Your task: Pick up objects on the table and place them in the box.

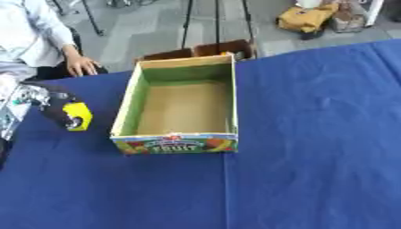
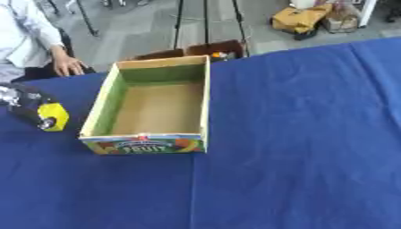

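Left hand (image 1: 59,112), black with silver joints, reaches in from left edge over blue tablecloth (image 1: 313,156), fingers curled round small yellow block-shaped object (image 1: 78,115). Object sits left of open cardboard fruit box (image 1: 125,107), outside it. Right hand unseen.

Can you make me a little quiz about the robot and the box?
1. True or false: the box has something in it.
2. What colour is the thing in the left hand?
3. The cloth on the table is: A red, B blue, C white.

Key: 1 false, it looks empty. 2 yellow. 3 B.
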